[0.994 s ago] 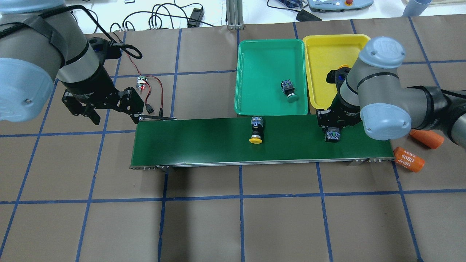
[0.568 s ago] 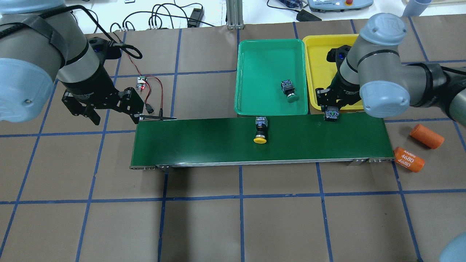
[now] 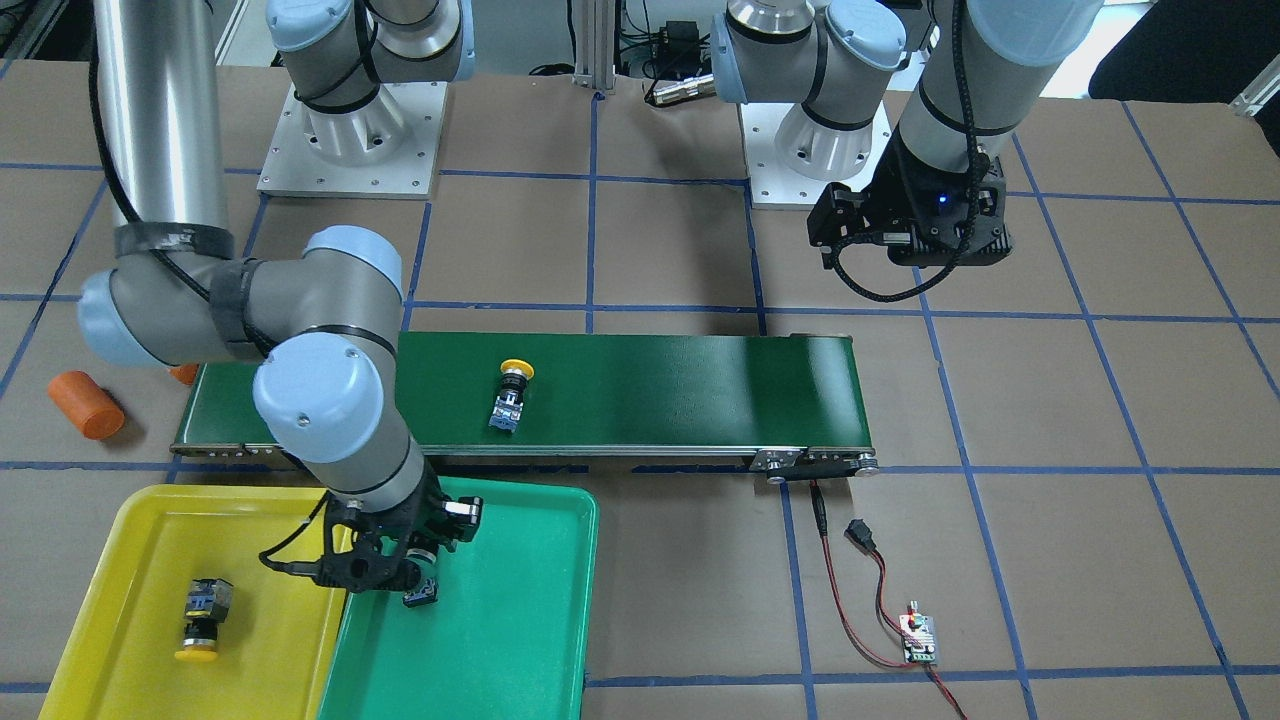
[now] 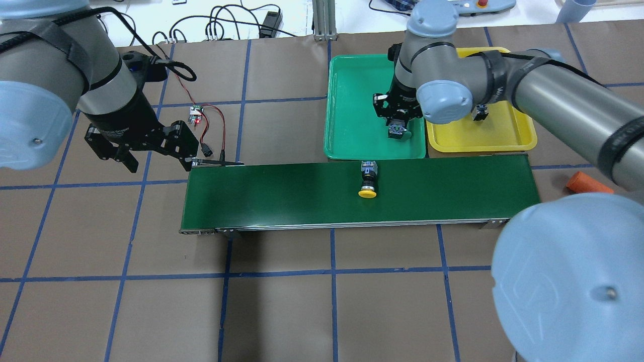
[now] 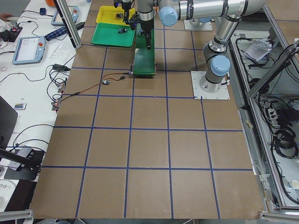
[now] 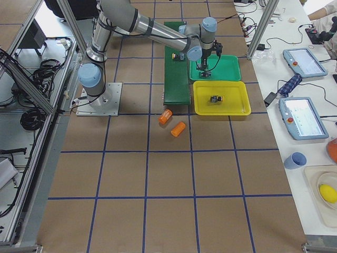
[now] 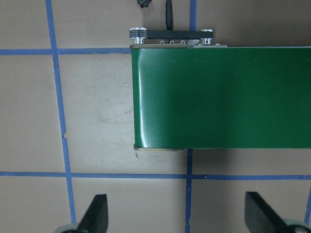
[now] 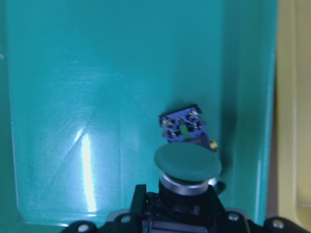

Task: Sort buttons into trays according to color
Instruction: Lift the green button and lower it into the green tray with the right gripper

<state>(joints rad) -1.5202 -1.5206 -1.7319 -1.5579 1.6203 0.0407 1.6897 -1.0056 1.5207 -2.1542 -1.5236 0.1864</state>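
A green-capped push-button with a black-and-blue blocky body (image 8: 187, 166) is clamped in the right gripper (image 4: 397, 123), its jaws closed on the body, over the shallow green plastic tray (image 4: 354, 100). A second green button (image 8: 183, 127) is seen lying in that tray just beyond the held cap, near the wall beside the yellow plastic tray (image 4: 480, 138).

The release is judged best made low and offset toward bare tray floor, so that the round cap is not dropped onto the lying button and sent rolling. The tray floor is glossy and smooth, so sliding is to be expected, though a roll should be checked by the blocky body.

One yellow-capped button (image 4: 368, 184) lies on the matte dark-green conveyor belt (image 4: 276, 196). A second yellow-capped button (image 3: 203, 622) lies in the yellow tray. The left gripper (image 7: 176, 216) is spread wide and empty over the belt's end.
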